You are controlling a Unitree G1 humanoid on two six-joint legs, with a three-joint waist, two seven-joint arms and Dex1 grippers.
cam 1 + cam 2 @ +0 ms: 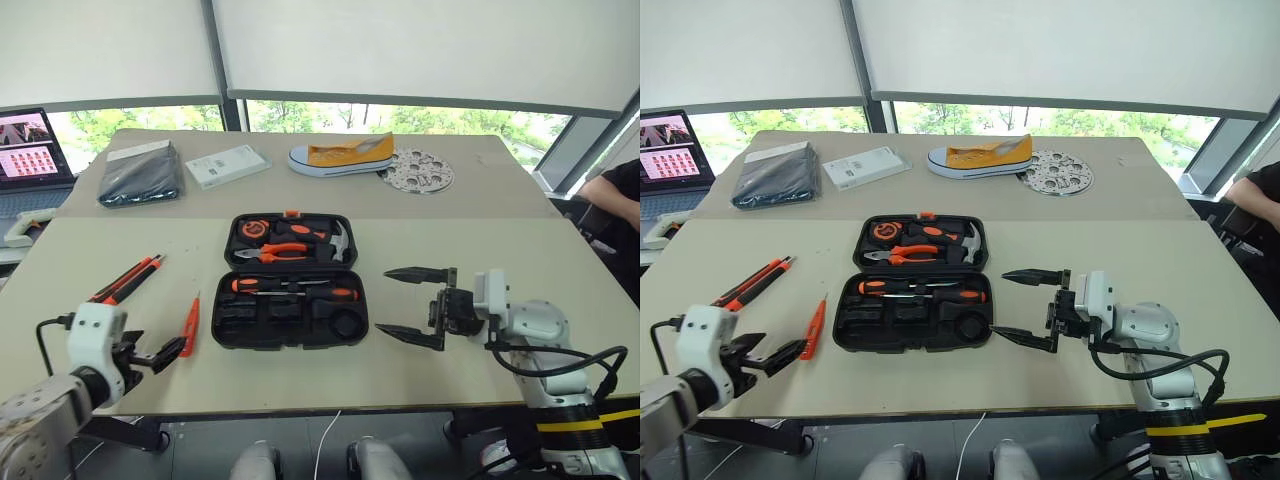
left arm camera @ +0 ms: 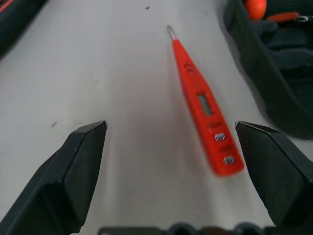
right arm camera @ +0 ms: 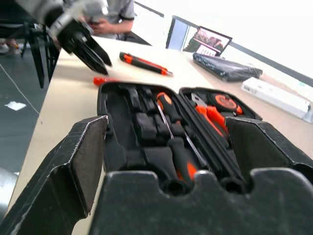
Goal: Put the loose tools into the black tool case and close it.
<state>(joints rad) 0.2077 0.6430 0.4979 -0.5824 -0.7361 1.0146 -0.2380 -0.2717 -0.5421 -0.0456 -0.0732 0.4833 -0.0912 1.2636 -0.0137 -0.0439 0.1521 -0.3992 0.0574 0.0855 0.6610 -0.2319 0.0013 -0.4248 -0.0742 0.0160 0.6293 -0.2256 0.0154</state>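
1. Black tool case [image 1: 290, 280] lies open in the middle of the table [image 1: 500, 250], hinge line running across the robot's view, lid half on the far side; closing it is not yet done.
2. Two screwdrivers [image 1: 295, 288] already sit in the near half, their long axes across the case, one tip left and one right — that part looks finished. The tape roll I cannot make out for certain.
3. Utility knife [image 1: 127, 280] lies loose well left of the case, on a diagonal, its near end toward the robot's left.
4. Tester screwdriver [image 2: 203, 100] lies loose just beside the case's left edge, long axis running away from the robot, metal tip at the far end.
5. Left claw [image 1: 158, 353] is wide open, empty, just short of the tester's near end — likely the next pick.
6. Right claw [image 1: 417, 307] is wide open, empty, right of the case.
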